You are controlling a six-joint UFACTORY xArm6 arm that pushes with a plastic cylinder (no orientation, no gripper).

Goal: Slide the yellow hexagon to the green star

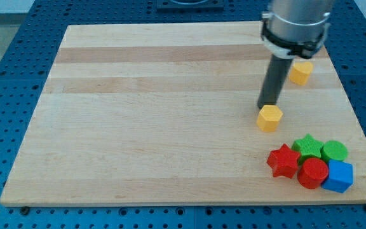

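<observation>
The yellow hexagon (269,118) lies on the wooden board at the view's right of centre. My tip (265,106) touches or nearly touches its upper-left edge, the dark rod rising from there to the arm at the view's top. The green star (308,145) sits lower right of the hexagon, in a tight cluster of blocks, about a block's width from it.
In the cluster: a red star (283,161), a red cylinder (312,172), a green cylinder (334,151) and a blue block (339,176). A second yellow block (301,72) lies up right, beside the rod. The board's right edge (359,127) is close.
</observation>
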